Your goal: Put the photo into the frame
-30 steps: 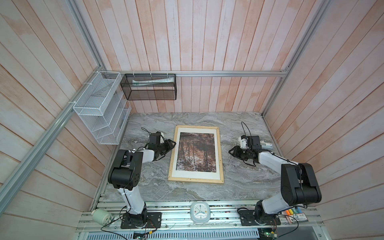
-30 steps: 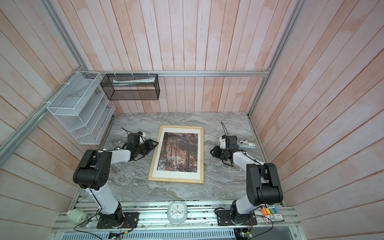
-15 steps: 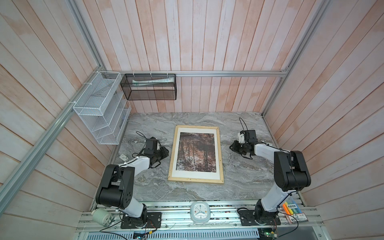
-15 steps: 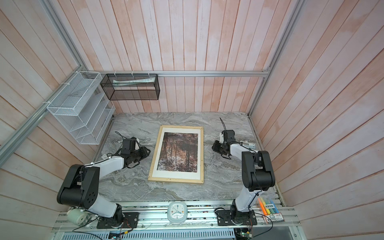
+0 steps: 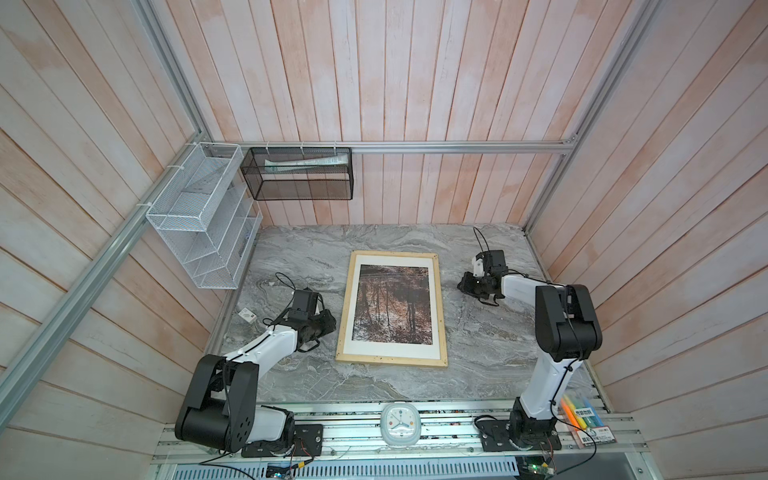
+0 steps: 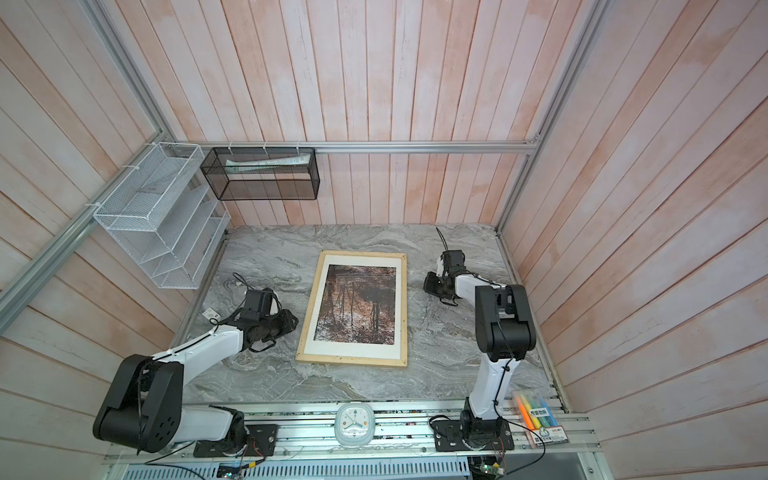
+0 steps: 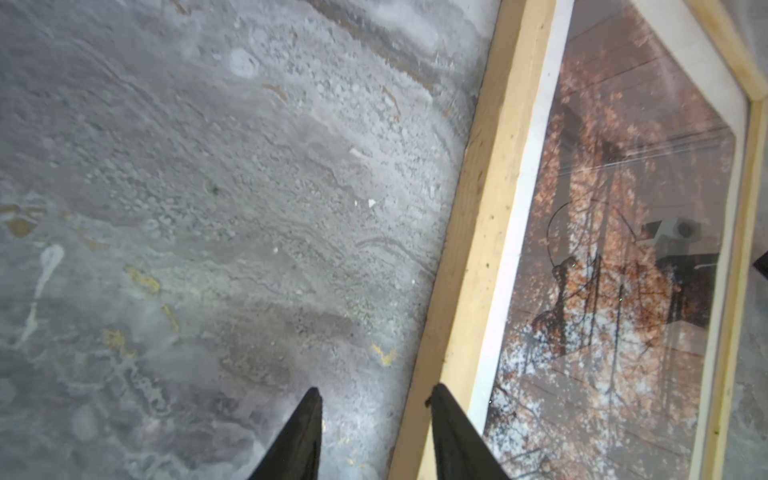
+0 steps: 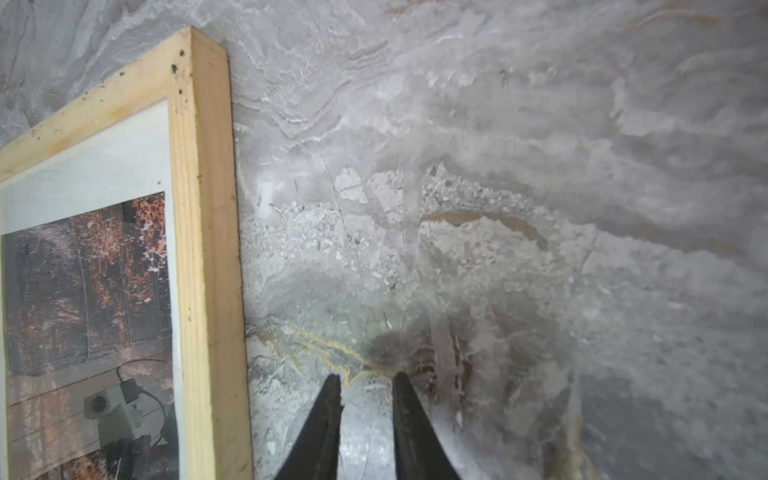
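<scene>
Scene: photo (image 5: 392, 305) lies inside frame (image 5: 390, 360) on counter (image 5: 478, 340) | left claw (image 7: 375, 388) half open, empty, beside frame | right claw (image 8: 366, 375) narrowly open, empty | advice: lift clear without nudging frame.

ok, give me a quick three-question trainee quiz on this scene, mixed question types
1. True or false: the photo lies on the bare table, outside the frame.
2. What borders the photo inside the frame? A) white mat B) brown board C) nothing
3. What do the left claw and the right claw hold?
Key: 1 false, it lies within the frame. 2 A. 3 nothing; both stand open beside the frame.
</scene>
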Robot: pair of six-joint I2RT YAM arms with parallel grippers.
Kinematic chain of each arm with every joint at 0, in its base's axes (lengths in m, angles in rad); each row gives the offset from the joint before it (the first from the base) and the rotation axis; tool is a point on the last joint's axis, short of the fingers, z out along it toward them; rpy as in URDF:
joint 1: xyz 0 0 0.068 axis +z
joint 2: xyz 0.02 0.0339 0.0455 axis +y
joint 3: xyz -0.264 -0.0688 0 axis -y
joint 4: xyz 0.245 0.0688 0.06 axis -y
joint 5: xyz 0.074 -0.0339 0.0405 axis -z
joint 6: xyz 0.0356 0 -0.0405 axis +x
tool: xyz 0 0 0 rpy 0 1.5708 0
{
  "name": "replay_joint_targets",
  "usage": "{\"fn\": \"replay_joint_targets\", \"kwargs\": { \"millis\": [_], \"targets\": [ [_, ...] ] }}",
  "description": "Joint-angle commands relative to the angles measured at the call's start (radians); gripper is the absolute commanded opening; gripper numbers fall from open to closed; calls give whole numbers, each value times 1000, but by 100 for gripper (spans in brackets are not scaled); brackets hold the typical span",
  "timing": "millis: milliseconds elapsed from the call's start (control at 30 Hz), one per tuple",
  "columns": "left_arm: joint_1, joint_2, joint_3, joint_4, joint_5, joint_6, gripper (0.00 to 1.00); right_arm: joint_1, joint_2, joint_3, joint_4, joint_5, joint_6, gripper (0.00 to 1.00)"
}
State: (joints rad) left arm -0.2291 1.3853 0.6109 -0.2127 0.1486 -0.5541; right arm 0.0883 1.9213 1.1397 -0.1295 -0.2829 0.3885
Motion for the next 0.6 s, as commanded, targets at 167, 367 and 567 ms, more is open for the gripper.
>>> {"fn": "replay_joint_targets", "kwargs": {
  "millis": [167,367,567],
  "targets": [
    [-62,-6,-42,-33,-22,-28,44,4,73,71,-9,-43,-26,18],
    [-99,-1,-42,-35,-8,-44,44,34,124,127,-17,-64,-29,17],
    [-130,-6,-46,-54,-3,-50,43,64,177,194,-43,-68,-36,17]
  ]
}}
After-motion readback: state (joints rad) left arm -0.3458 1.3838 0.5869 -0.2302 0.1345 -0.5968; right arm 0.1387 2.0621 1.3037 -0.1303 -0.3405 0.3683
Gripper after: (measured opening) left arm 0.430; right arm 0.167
